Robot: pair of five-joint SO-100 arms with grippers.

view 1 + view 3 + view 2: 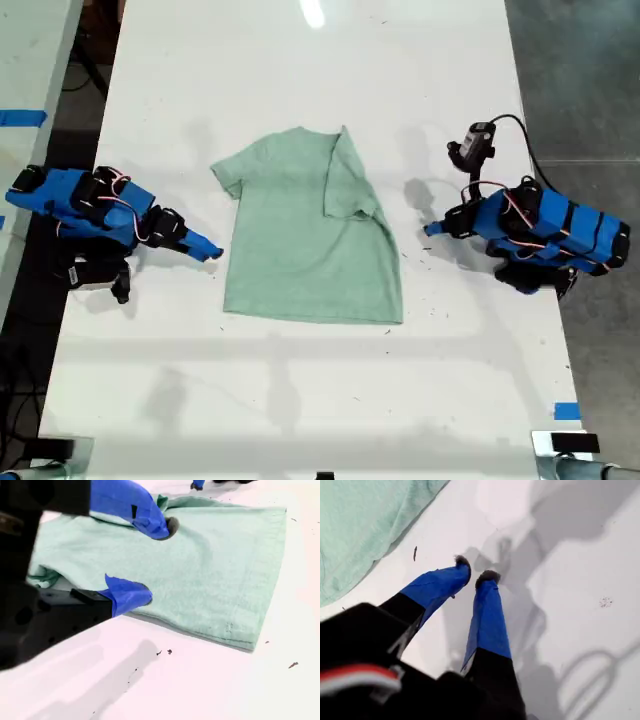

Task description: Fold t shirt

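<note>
exterior view: the t shirt (305, 230) lies mid-table (300, 60), one sleeve folded in.

first wrist view: my first gripper (474, 573) hovers slightly parted, empty, beside the cloth.

second wrist view: my second gripper (160, 562) gapes empty at the shirt's edge, seemingly poised to pinch.

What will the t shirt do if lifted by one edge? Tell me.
Likely floppy: the t shirt lies flat with one side folded over, so it should drape. Probably light. On the smooth table it may bunch.
</note>
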